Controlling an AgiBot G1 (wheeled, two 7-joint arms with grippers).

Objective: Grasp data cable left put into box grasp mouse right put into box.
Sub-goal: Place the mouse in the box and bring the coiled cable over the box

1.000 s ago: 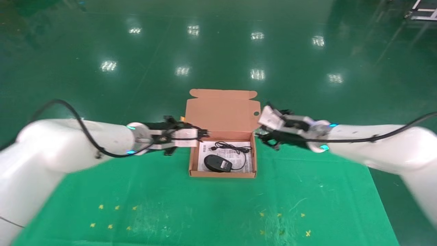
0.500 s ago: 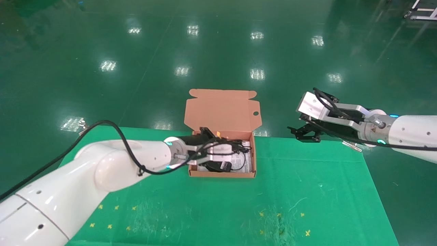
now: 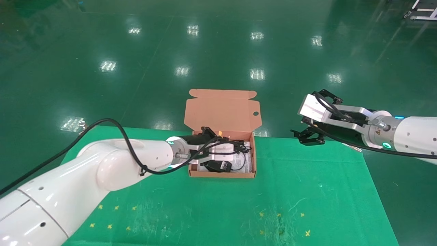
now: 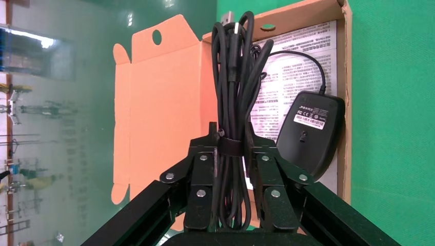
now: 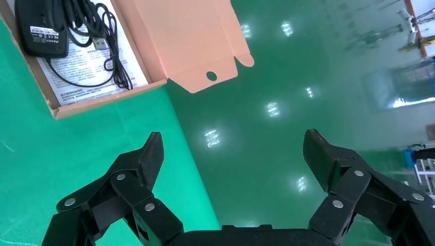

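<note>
The orange box stands open at the mat's far middle, lid up. The black mouse lies inside on the white printed sheet, its thin cord looped beside it. My left gripper hangs over the box's back half, shut on the data cable. The cable is a long black bundle tied at the middle, and it sticks out past the fingers above the sheet, next to the mouse. My right gripper is open and empty, right of the box over the mat's far edge.
The green mat covers the table, with small yellow marks near the front. The glossy green floor lies beyond the far edge. In the right wrist view the open gripper looks past the mat's edge, with the box farther off.
My left gripper has moved right, from beside the box to over it, with the data cable. My right gripper has drawn back to the right, away from the box.
</note>
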